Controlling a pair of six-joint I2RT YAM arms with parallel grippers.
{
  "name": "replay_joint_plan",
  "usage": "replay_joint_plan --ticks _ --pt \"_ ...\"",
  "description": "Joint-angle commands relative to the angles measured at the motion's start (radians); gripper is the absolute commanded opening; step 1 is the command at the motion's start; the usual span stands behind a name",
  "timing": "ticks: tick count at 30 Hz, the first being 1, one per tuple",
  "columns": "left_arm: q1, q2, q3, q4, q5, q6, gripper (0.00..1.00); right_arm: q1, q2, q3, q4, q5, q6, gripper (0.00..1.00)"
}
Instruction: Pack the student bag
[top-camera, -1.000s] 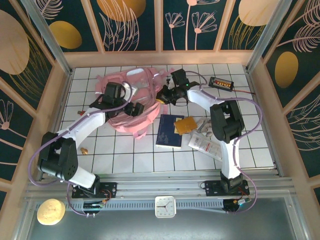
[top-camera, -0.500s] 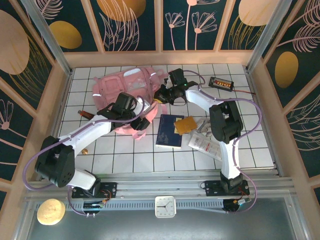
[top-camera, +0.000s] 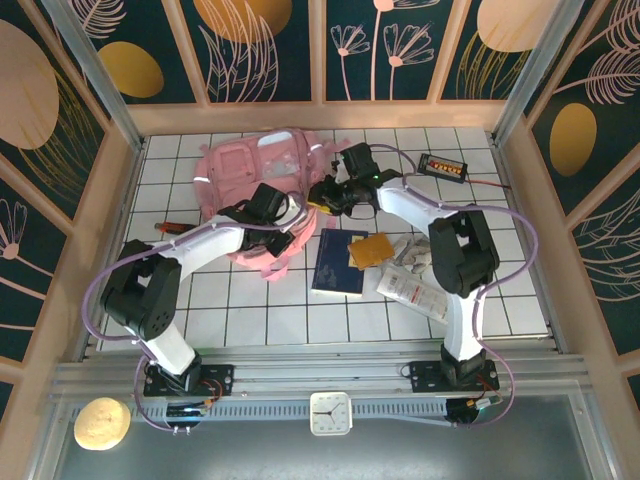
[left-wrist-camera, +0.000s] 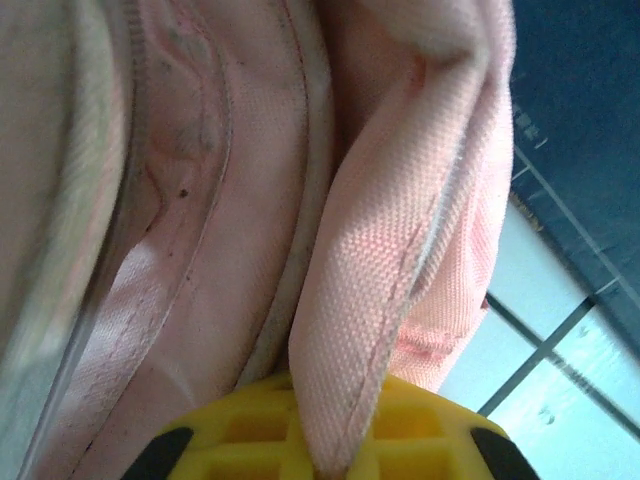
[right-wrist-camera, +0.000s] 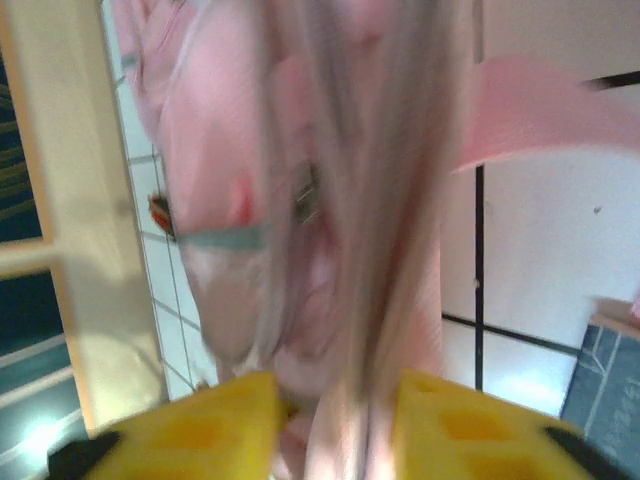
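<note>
Bright even light — blurry right wrist view

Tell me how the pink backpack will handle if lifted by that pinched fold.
Likely floppy: the student bag is soft woven fabric, folding in the left gripper. It would probably sag and drag, since it sprawls flat.

The student bag (top-camera: 247, 166) lies behind, left of the book (top-camera: 336, 268)

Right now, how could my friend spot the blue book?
Find the big pink student bag at the back of the white tiled table. Just right of it, toward the near edge, lies a dark blue book. It is the only blue rectangle, beside a brownish-yellow card.
</note>
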Motion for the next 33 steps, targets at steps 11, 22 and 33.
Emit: replay_joint_plan --ticks 11,22,33 --pt "0.01 -0.12 0.04 -0.081 0.191 0.185 0.0 -0.222 -0.281 -0.196 0.263 -0.064 -0.587 0.71" --pt "0.01 -0.169 0.006 -0.105 0.259 0.161 0.0 -0.284 -0.006 -0.027 0.102 -0.318 -1.0 0.64" --pt "0.01 -0.212 0.154 -0.215 0.218 0.174 0.0 -0.322 -0.001 -0.191 0.406 -0.443 -0.855 0.66"
